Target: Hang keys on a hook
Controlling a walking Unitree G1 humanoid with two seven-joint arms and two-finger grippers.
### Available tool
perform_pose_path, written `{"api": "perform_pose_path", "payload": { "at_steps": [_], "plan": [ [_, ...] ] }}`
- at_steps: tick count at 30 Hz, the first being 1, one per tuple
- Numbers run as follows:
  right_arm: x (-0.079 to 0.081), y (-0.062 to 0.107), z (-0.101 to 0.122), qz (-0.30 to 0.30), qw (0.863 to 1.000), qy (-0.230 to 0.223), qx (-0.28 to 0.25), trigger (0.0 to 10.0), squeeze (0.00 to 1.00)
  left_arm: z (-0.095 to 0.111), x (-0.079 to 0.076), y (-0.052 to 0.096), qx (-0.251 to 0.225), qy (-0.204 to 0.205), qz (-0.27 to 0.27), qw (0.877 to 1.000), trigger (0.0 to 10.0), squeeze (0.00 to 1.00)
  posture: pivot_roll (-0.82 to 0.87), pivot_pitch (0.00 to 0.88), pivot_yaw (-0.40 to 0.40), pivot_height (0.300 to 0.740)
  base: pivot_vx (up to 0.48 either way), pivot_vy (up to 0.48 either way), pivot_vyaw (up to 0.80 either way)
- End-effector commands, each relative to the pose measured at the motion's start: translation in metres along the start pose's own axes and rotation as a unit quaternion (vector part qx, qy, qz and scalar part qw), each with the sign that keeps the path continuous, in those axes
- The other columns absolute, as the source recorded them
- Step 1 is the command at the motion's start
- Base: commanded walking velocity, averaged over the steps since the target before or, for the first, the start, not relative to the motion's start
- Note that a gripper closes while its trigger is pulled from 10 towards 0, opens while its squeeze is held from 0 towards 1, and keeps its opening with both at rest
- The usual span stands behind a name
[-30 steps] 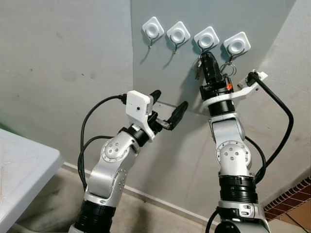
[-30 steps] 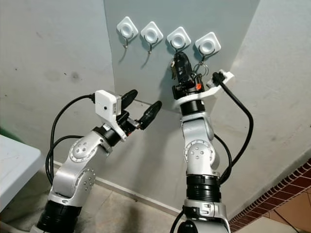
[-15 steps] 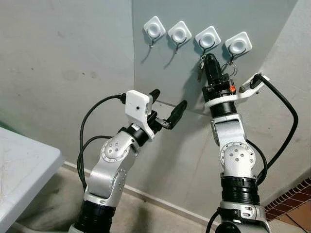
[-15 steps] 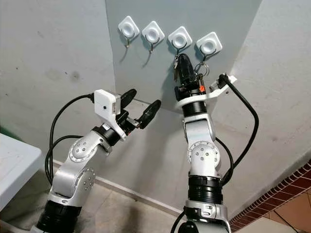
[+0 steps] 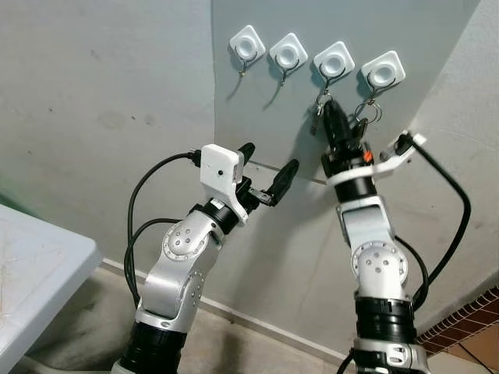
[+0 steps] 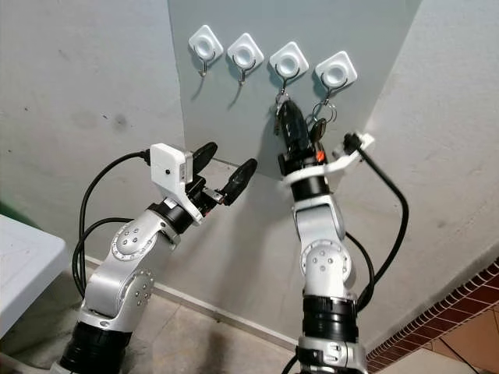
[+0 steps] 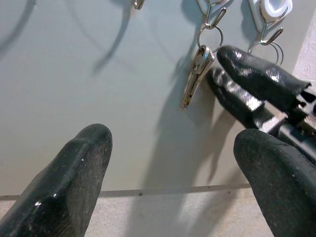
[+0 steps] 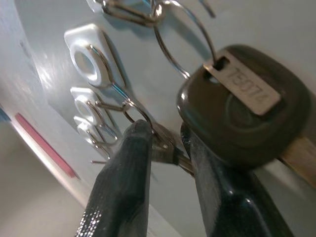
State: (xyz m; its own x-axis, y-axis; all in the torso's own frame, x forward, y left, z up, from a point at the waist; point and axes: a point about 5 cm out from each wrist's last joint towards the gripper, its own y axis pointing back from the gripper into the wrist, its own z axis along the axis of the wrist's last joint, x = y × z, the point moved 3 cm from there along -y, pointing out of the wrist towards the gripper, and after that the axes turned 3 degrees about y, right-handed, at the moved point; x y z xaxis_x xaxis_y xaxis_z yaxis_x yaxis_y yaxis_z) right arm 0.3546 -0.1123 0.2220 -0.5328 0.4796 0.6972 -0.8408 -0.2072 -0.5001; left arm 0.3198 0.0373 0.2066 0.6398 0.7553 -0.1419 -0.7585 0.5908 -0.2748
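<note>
Right hand has eased lower, fingers now open and clear of the keys, whose ring now hangs on the hook — backing away next, I'd say.

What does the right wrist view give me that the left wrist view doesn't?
Right wrist view alone: a black-headed key stamped with a number, hanging on its own ring from the neighbouring hook, and the right gripper with its fingers parted, just off the silver keys.

Left wrist view alone: the left gripper, fingers wide apart, well below the hooks, plus the full length of the silver keys hanging down the grey panel.

Both: the key ring looped on the hook, with the right gripper's fingers near the keys.
</note>
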Motion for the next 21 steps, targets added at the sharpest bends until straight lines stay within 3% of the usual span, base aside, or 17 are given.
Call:
{"api": "perform_pose_path", "payload": {
  "at_steps": [1, 6, 11, 12, 13, 15, 16, 17, 21],
  "plan": [
    [-0.009, 0.007, -0.003, -0.019, 1.000, 0.015, 0.010, 10.0, 1.00, -0.001, 0.003, 0.000, -0.001, -0.002, 0.011, 1.000, 10.0, 0.00, 0.10, 0.003, -0.040, 0.740, 0.000, 0.000, 0.00],
    [-0.019, 0.021, -0.017, -0.021, 0.990, 0.128, 0.060, 10.0, 1.00, -0.016, 0.015, 0.005, 0.018, 0.000, 0.048, 0.999, 10.0, 0.00, 0.10, 0.000, -0.039, 0.740, 0.000, 0.000, 0.00],
    [-0.039, 0.043, -0.034, -0.039, 0.975, 0.189, 0.112, 10.0, 1.00, -0.042, 0.032, 0.017, 0.048, -0.003, 0.086, 0.995, 10.0, 0.00, 0.09, 0.000, -0.039, 0.740, 0.000, 0.000, 0.00],
    [-0.057, 0.059, -0.045, -0.057, 0.959, 0.237, 0.147, 10.0, 1.00, -0.064, 0.041, 0.027, 0.077, -0.017, 0.102, 0.992, 10.0, 0.00, 0.09, 0.000, -0.039, 0.740, 0.000, 0.000, 0.00],
    [-0.057, 0.059, -0.045, -0.057, 0.959, 0.237, 0.147, 10.0, 1.00, -0.064, 0.041, 0.027, 0.077, -0.017, 0.102, 0.992, 10.0, 0.00, 0.09, 0.000, -0.039, 0.740, 0.000, 0.000, 0.00],
    [-0.074, 0.078, -0.054, -0.074, 0.941, 0.275, 0.182, 10.0, 1.00, -0.087, 0.048, 0.040, 0.109, -0.025, 0.114, 0.987, 10.0, 0.00, 0.08, 0.000, -0.037, 0.740, 0.000, 0.000, 0.00],
    [-0.074, 0.078, -0.054, -0.074, 0.941, 0.275, 0.182, 10.0, 1.00, -0.087, 0.048, 0.040, 0.109, -0.025, 0.114, 0.987, 10.0, 0.00, 0.08, 0.000, -0.037, 0.740, 0.000, 0.000, 0.00],
    [-0.089, 0.095, -0.060, -0.093, 0.926, 0.302, 0.204, 10.0, 1.00, -0.106, 0.056, 0.051, 0.135, -0.027, 0.133, 0.981, 10.0, 0.00, 0.08, 0.000, -0.035, 0.740, 0.000, 0.000, 0.00],
    [-0.117, 0.133, -0.074, -0.132, 0.895, 0.330, 0.271, 10.0, 1.00, -0.139, 0.063, 0.073, 0.184, -0.008, 0.157, 0.970, 10.0, 0.00, 0.08, 0.000, -0.029, 0.740, 0.000, 0.000, 0.00]
  ]
}}
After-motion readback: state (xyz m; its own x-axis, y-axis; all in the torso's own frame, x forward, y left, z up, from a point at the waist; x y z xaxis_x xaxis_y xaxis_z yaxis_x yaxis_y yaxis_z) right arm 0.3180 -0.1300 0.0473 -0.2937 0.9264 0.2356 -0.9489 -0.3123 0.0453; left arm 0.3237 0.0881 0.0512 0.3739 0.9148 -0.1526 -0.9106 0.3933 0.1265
